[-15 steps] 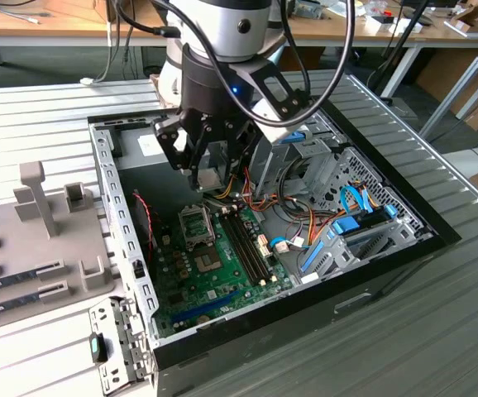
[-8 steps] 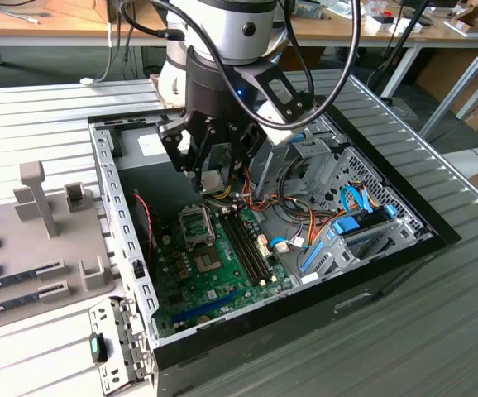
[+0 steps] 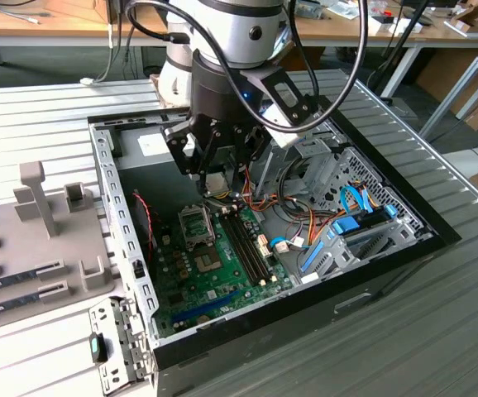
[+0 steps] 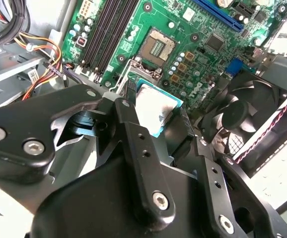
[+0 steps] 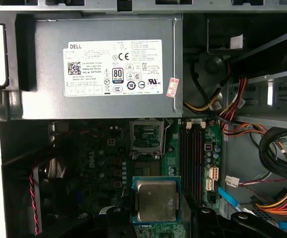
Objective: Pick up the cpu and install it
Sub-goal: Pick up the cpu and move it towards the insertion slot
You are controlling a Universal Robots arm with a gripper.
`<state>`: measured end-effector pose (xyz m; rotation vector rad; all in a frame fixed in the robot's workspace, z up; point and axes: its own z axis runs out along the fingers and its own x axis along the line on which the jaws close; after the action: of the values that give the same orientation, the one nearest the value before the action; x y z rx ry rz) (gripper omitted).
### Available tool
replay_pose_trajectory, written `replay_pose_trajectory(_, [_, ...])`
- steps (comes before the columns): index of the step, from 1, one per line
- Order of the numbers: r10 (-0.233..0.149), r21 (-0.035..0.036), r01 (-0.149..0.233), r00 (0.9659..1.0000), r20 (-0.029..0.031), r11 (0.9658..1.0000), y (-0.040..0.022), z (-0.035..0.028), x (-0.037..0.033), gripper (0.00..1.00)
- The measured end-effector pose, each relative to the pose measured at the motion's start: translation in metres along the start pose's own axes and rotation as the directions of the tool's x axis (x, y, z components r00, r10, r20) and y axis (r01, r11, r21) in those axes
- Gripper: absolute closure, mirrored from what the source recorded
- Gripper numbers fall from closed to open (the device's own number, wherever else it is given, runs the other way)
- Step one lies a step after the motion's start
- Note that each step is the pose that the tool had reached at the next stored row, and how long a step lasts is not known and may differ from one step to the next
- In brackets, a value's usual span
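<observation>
While hanging over the open computer case point(image 3: 140, 273) on the ribbed metal counter point(image 3: 437, 322), the gripper point(image 3: 219, 178) is pinching the cpu point(image 5: 156, 200), with its black fingers point(image 4: 129, 106) pressing against two opposite edges of the chip. Item held: the cpu is riding level above the green motherboard point(image 5: 104, 153), clear of it, with its silver top facing up toward both wrist cameras and its thin green rim showing all around. Socket point(image 5: 146, 136): it is lying open and unfilled on the board, with the cpu hovering just beside it rather than over it. Neighbours: the grey power supply point(image 5: 99, 69) is sitting at the far side of the socket, the long memory slots point(image 5: 193, 158) are running alongside, and a black fan point(image 4: 243, 116) is sitting near the board's edge. Grey plastic holders point(image 3: 40, 198) are standing on the counter at the exterior view's left, outside the case.
</observation>
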<state>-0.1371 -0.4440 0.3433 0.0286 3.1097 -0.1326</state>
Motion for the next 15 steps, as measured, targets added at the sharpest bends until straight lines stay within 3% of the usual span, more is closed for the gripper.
replay_pose_trajectory(10, [0.0,0.005,0.0,1.0,0.0001,1.0,-0.0032,0.0021,-0.0047,0.53])
replay_pose_trajectory(15, [0.0,0.0072,0.0,1.0,0.0003,1.0,-0.0087,0.0053,-0.0063,0.53])
